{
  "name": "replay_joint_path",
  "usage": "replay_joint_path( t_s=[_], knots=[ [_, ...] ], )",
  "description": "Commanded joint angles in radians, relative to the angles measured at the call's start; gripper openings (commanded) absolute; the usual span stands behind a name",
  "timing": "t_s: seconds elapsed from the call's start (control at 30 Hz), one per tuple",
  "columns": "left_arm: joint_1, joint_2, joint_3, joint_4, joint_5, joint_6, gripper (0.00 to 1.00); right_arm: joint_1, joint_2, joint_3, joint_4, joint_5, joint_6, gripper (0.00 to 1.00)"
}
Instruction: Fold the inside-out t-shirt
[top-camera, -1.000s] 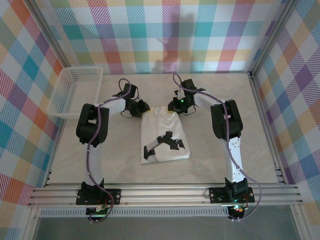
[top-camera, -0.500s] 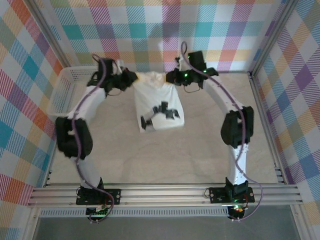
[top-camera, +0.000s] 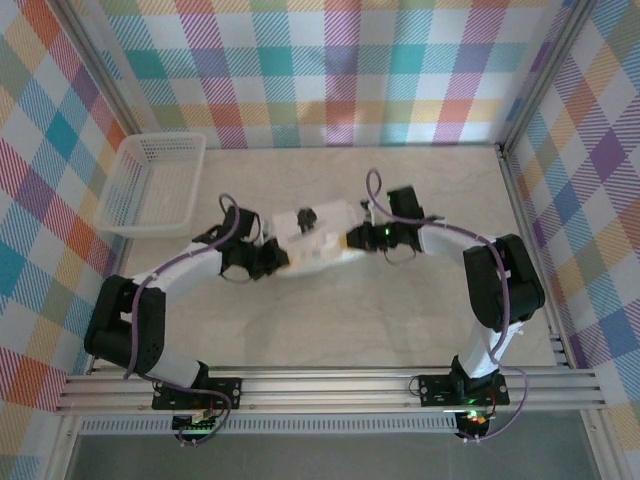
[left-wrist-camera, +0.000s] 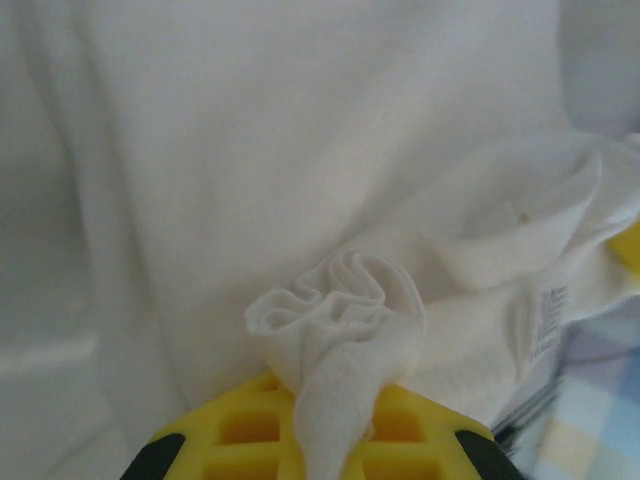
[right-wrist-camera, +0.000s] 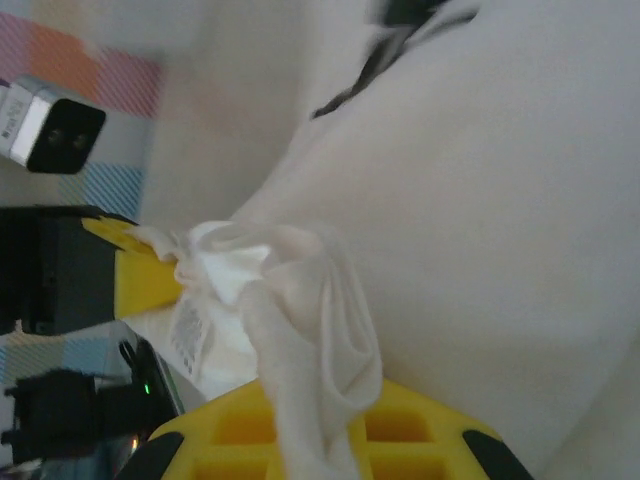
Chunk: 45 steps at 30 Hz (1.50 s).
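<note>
The left gripper (left-wrist-camera: 318, 445) is pressed together on a bunched fold of the t-shirt (top-camera: 312, 240). In the left wrist view the white cloth is squeezed up in a ruffle between its yellow fingers (left-wrist-camera: 240, 440). The right gripper (right-wrist-camera: 318, 440) is likewise pinching a gathered twist of the same cloth, which spills over its own yellow fingers (right-wrist-camera: 420, 430). A small printed label (right-wrist-camera: 188, 332) hangs just beside that pinch. From above, the two grippers face each other low over the table (top-camera: 400, 320), the left at the shirt's left end and the right at its right end. The shirt hangs spread between them, folding over on itself. It is near the middle of the table, a little toward the far side, and a dark print (top-camera: 306, 217) shows on top of the cloth. Both arms reach inward from the rail (top-camera: 330, 385) at the near edge. A white mesh basket (top-camera: 152, 183) sits at the far left corner, well apart from the shirt, against the plaid wall (top-camera: 330, 70).
</note>
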Motion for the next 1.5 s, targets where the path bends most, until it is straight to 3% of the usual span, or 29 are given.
replay_joint_path(
  t_s=[0.0, 0.2, 0.3, 0.47, 0.6, 0.67, 0.77, 0.9, 1.0, 1.1, 1.2, 1.3, 1.47],
  knots=[
    [-0.013, -0.076, 0.007, -0.027, -0.039, 0.017, 0.00, 0.010, -0.147, -0.068, 0.077, -0.020, 0.023, 0.01],
    [-0.014, -0.121, 0.090, -0.031, -0.162, 0.114, 0.00, 0.010, -0.175, 0.003, -0.040, 0.047, -0.054, 0.01],
    [-0.013, -0.092, 0.164, -0.021, -0.271, 0.167, 0.00, 0.009, -0.128, 0.078, -0.076, 0.182, -0.059, 0.01],
    [-0.012, 0.105, 0.295, 0.011, -0.342, 0.228, 0.00, 0.007, -0.037, 0.121, -0.035, 0.400, -0.060, 0.03],
    [-0.011, 0.269, 0.331, 0.052, -0.367, 0.244, 0.00, 0.002, 0.083, 0.191, -0.034, 0.396, -0.084, 0.07],
    [-0.011, 0.350, 0.363, 0.052, -0.346, 0.252, 0.04, -0.003, 0.139, 0.210, -0.036, 0.399, -0.076, 0.11],
    [-0.012, 0.402, 0.379, 0.104, -0.351, 0.255, 0.19, -0.013, 0.180, 0.221, -0.030, 0.369, -0.061, 0.27],
    [0.011, 0.338, 0.356, 0.116, -0.334, 0.232, 0.43, -0.017, 0.085, 0.226, -0.112, 0.442, -0.060, 0.46],
    [0.017, 0.233, 0.334, 0.082, -0.322, 0.238, 0.52, -0.016, -0.037, 0.204, -0.204, 0.508, -0.051, 0.53],
    [0.016, 0.119, 0.293, 0.028, -0.291, 0.236, 0.61, 0.005, -0.175, 0.103, -0.180, 0.502, -0.010, 0.59],
    [0.005, 0.025, 0.221, 0.032, -0.253, 0.212, 0.69, 0.061, -0.240, 0.016, -0.152, 0.521, 0.050, 0.60],
    [-0.007, -0.026, 0.148, 0.030, -0.262, 0.170, 0.71, 0.130, -0.200, -0.020, -0.128, 0.586, 0.072, 0.58],
    [-0.010, -0.044, 0.060, 0.034, -0.297, 0.140, 0.71, 0.149, -0.032, 0.019, -0.252, 0.912, 0.120, 0.51]
  ],
)
